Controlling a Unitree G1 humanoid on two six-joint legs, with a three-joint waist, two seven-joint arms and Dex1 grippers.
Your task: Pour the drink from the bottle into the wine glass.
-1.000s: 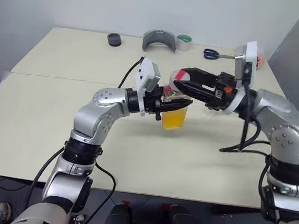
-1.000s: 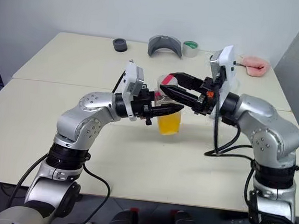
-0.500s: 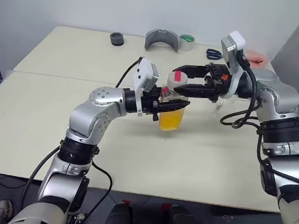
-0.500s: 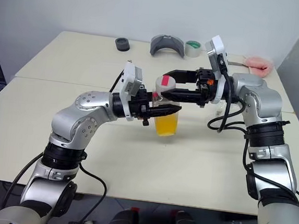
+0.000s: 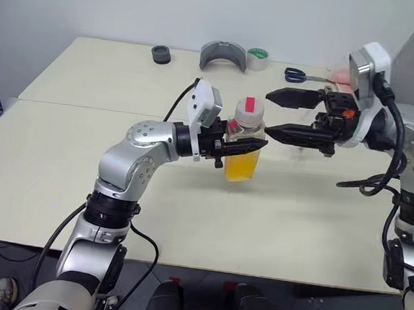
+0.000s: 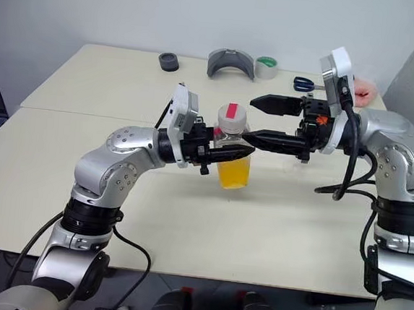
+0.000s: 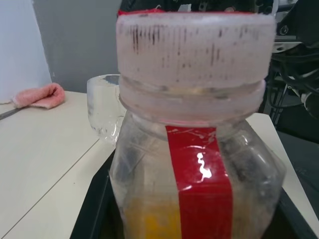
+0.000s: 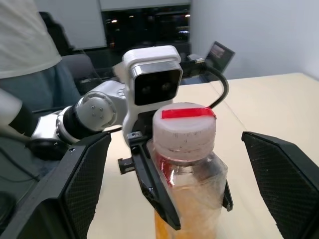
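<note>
The bottle sits mid-frame, pinched by the left gripper, cap still on. The right gripper just let go of the cap, fingers spread wide, so no pouring yet.

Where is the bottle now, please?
The bottle is near the table's middle, held upright above the table by the left gripper, with the open right gripper just to its right.

Bottle cap clear between spread right fingers
</note>
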